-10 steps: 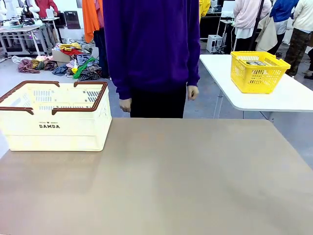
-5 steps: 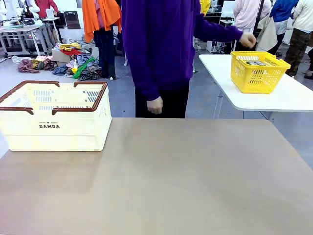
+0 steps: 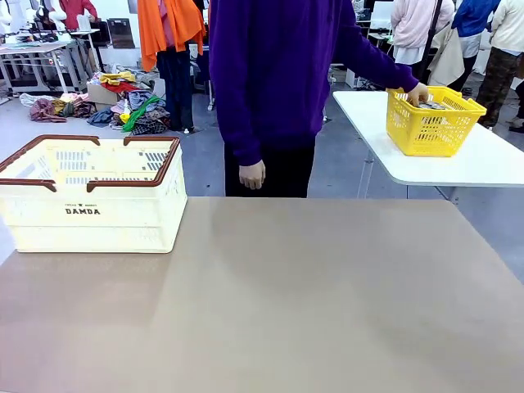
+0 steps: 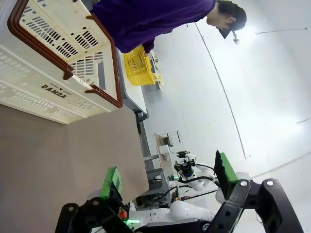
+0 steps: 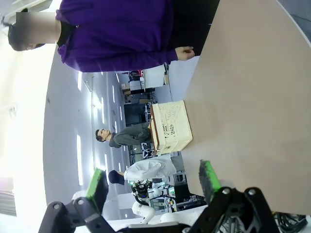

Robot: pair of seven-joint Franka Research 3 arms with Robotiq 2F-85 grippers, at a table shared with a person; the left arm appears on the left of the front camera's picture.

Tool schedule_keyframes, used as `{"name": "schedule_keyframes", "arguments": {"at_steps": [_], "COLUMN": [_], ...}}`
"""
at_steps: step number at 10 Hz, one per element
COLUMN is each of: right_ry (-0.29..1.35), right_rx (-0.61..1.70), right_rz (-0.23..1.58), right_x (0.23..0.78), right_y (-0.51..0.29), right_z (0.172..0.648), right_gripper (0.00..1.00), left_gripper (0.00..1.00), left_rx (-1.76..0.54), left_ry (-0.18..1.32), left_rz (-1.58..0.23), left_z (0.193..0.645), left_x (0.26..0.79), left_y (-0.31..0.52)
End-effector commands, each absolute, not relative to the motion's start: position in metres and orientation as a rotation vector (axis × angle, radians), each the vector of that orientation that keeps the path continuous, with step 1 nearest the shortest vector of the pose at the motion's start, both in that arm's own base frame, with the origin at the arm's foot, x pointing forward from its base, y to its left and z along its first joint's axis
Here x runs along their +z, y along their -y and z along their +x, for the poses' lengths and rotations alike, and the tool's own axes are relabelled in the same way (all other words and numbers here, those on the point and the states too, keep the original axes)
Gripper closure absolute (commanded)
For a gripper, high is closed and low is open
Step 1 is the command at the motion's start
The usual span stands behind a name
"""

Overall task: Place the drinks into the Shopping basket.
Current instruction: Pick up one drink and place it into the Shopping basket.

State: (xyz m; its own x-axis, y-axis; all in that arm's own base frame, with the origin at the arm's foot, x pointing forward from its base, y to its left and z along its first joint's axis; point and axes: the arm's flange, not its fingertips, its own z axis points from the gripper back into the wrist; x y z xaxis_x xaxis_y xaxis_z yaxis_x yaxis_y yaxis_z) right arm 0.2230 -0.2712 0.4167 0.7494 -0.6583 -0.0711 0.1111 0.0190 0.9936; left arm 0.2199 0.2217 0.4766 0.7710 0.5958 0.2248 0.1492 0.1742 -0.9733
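Observation:
The Shopping basket [image 3: 90,196], cream-white with a reddish-brown rim and "DAMDA" on its side, stands at the table's far left; it also shows in the left wrist view [image 4: 58,77] and small in the right wrist view [image 5: 170,127]. The tops of the drinks show in a yellow basket on a side table. A person in a purple top stands at the far side, one hand [image 3: 419,94] reaching into the yellow basket [image 3: 432,120], the other hand [image 3: 251,174] hanging by the table edge. My left gripper [image 4: 167,177] is open with nothing between its fingers. My right gripper [image 5: 153,179] is open too, holding nothing.
The brown table [image 3: 270,303] spreads bare from the basket to the right edge. A white side table [image 3: 458,168] stands beyond the far right corner. Other people and piles of clothes are in the background.
The person has shifted to the right and stretched one arm out, bringing that hand down into the yellow basket. The Shopping basket has not moved.

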Motion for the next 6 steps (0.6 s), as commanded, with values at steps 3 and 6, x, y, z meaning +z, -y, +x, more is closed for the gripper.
{"name": "schedule_keyframes", "arguments": {"at_steps": [3,6], "right_ry": [0.467,0.467], "right_rx": [-0.64,-0.64], "right_rz": [1.445,1.445], "right_x": [0.4222,0.4222], "right_y": [0.2718,0.2718], "right_z": [0.2216,0.2216], "right_gripper": [0.0,0.0], "left_gripper": [0.0,0.0], "left_rx": [0.334,0.334], "left_ry": [0.656,0.656], "left_rz": [-1.378,-1.378], "left_z": [0.2167,0.2167], "left_x": [0.4774,0.4774], "left_y": [-0.2233,-0.2233]}}
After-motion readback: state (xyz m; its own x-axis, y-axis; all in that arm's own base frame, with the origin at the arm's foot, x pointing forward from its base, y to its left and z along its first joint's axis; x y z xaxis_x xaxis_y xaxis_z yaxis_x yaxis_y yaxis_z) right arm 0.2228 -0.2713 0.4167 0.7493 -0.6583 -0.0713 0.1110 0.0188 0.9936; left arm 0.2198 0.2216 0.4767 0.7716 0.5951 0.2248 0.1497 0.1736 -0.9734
